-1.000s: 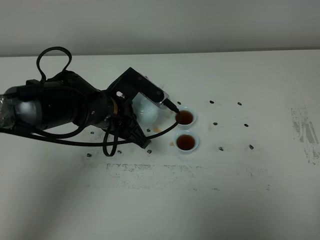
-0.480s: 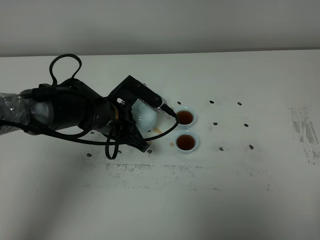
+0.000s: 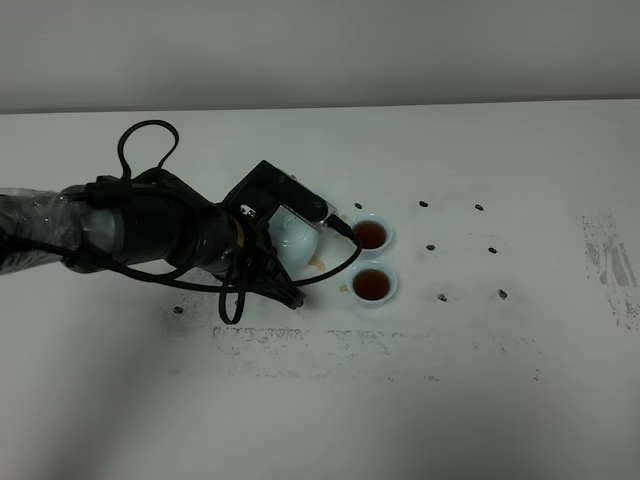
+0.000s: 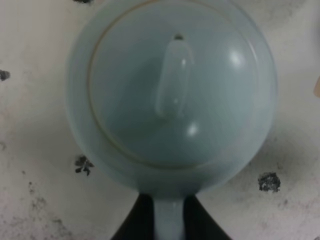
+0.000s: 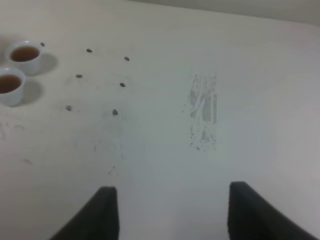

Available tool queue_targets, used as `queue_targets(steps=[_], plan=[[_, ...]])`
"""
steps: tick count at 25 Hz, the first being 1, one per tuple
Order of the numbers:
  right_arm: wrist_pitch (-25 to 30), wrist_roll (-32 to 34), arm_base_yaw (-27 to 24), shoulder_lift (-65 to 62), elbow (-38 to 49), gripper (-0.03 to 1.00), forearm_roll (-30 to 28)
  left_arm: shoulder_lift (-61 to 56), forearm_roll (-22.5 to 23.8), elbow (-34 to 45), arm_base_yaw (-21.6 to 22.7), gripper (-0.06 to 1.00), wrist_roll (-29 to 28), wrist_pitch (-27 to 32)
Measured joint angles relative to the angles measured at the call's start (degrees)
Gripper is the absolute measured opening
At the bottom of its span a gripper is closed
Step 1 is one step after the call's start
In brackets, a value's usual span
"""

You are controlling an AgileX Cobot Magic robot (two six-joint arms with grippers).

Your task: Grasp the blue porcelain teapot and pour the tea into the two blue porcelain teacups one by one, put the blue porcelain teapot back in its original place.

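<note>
The pale blue teapot (image 3: pixel 298 240) sits low over the white table, just left of the two teacups and partly hidden under my left arm. In the left wrist view the teapot (image 4: pixel 172 90) is seen from above, lid and knob upright. Its handle (image 4: pixel 169 225) runs between the dark fingers (image 4: pixel 200 225), so my left gripper (image 3: pixel 268 238) is shut on it. The far teacup (image 3: pixel 371 234) and near teacup (image 3: pixel 372 285) both hold dark tea. They also show as teacups (image 5: pixel 24 56) (image 5: pixel 10 85) in the right wrist view. My right gripper (image 5: pixel 172 215) is open, with nothing in it.
A small brown tea stain (image 3: pixel 318 262) lies between teapot and cups. Dark dots (image 3: pixel 430 247) mark the table right of the cups. A scuffed patch (image 3: pixel 612 270) is at the far right. The left arm's cable loop (image 3: pixel 145 150) rises behind it.
The left arm has lowered the teapot slightly beside the cups. The cups have not moved.
</note>
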Motion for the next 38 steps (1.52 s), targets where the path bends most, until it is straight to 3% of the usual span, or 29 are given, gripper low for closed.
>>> queue_targets(steps=[18,28,34,38], plan=[[0.0,0.0,0.0,0.0,0.0,0.51,0.0,0.7,-0.7,-0.1,0.0,0.05,-1.2,-1.4],[0.0,0.0,0.0,0.0,0.0,0.51,0.0,0.7,-0.7,-0.1,0.0,0.24,-1.6,-1.5],[0.0,0.0,0.0,0.0,0.0,0.51,0.0,0.7,-1.7,-0.1,0.0,0.31,-1.6,1.8],[0.0,0.0,0.0,0.0,0.0,0.51,0.0,-0.6,-2.2,-0.1,0.0,0.31,-1.6,7.4]])
